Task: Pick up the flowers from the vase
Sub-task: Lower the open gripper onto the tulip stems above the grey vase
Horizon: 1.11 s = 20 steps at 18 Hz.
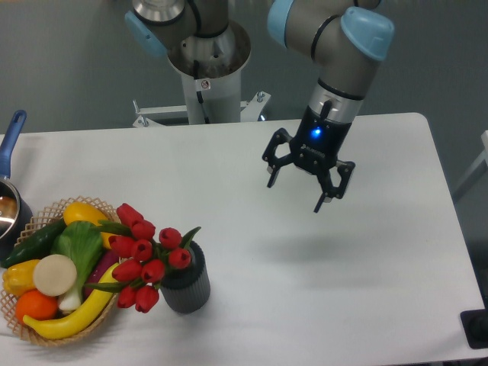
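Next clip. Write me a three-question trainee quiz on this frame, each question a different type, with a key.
1. True or false: the two-finger gripper is closed on the bunch of red tulip buds with green leaves.
2. Multiple choice: the short dark grey ribbed vase stands (A) inside the wicker basket of fruit and vegetables, (B) on the white table just right of that basket, (C) under the gripper.
3. Fill in: the blue-handled metal pot sits at the table's ____ edge in the picture.

Key
1. False: the jaws are spread and empty, hanging above the table well up and right of the tulips.
2. B
3. Left
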### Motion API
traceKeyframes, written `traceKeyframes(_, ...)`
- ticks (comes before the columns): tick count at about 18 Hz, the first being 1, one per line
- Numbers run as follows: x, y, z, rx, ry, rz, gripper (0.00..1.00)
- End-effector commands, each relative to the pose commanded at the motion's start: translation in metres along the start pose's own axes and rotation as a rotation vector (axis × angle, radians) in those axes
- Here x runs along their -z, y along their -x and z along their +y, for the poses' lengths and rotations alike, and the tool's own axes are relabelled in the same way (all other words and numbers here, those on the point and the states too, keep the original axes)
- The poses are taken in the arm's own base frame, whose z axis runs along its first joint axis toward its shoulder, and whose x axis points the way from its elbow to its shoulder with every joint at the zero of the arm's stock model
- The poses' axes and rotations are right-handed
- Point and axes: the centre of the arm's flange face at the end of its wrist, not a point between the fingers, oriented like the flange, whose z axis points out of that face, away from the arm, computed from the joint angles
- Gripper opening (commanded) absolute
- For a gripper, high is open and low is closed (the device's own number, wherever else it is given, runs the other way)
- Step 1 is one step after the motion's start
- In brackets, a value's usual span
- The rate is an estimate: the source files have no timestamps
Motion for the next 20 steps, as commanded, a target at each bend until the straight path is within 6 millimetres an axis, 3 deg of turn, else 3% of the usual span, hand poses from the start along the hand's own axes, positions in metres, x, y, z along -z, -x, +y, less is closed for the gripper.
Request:
traceKeyframes(6,-0.023,-0.002,-0.003,0.031,-0.256,0.122,1.00)
traceKeyframes(15,-0.054,-0.010,-0.009,-0.006,-0.256,0.159,1.00)
traceKeyframes(20,-0.082,-0.015,-0.015,-0.061,-0.260,0.173,1.00)
